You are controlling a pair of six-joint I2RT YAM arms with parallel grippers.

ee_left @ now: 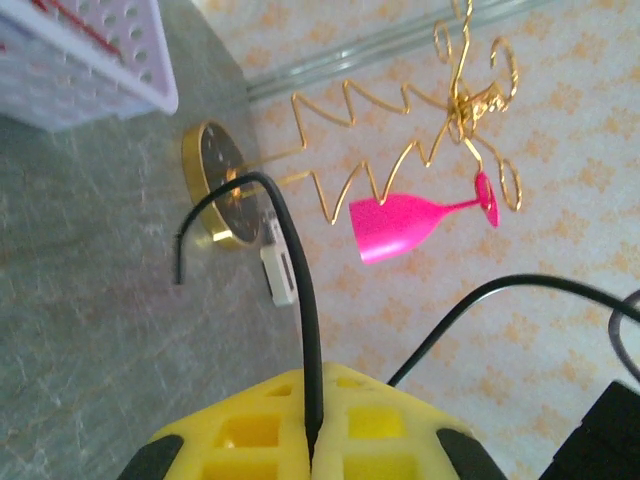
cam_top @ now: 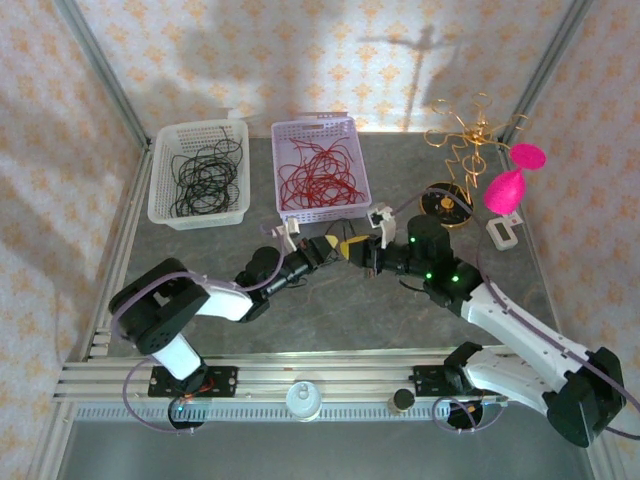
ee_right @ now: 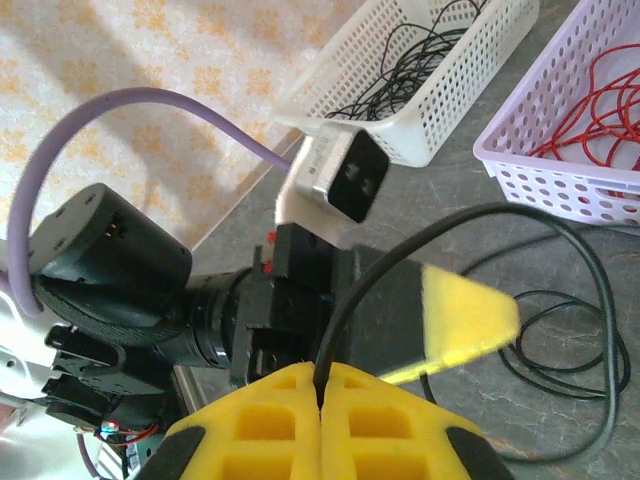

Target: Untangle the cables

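Grey marbled tabletop [cam_top: 330, 310], enclosed by walls of pale paper with an orange floral print. At the far left, white basket [cam_top: 160, 190] heaped with coiled black cables [cam_top: 205, 175]. Just beside it on the right, lilac basket [cam_top: 313, 124] holding red cables [cam_top: 318, 178]. Further right, near the back corner, gold wire ornament [cam_top: 465, 135] on a round base, with pink glass [cam_top: 507, 185] against its wire and small white box [cam_top: 503, 231] close by on the table.

Mid-table, in front of the lilac basket, left gripper [cam_top: 330, 247] and right gripper [cam_top: 355, 250] facing each other, tips nearly touching, well above the surface.

From the left wrist camera: yellow pads [ee_left: 270, 390] pressed together, clenched on black cable [ee_left: 300, 290] rising out of the seam, bending over and ending in a free tip above the table. Second dark strand arcing away to the right.

From the right wrist camera: yellow pads [ee_right: 420, 425] likewise squeezed tight, pinching black cable [ee_right: 500, 208] at the seam, then sweeping up and over toward the right. Beyond, black loops [ee_right: 560, 350] lying slack on the table, near the lilac basket.

Impossible to tell whether both grips share one strand.
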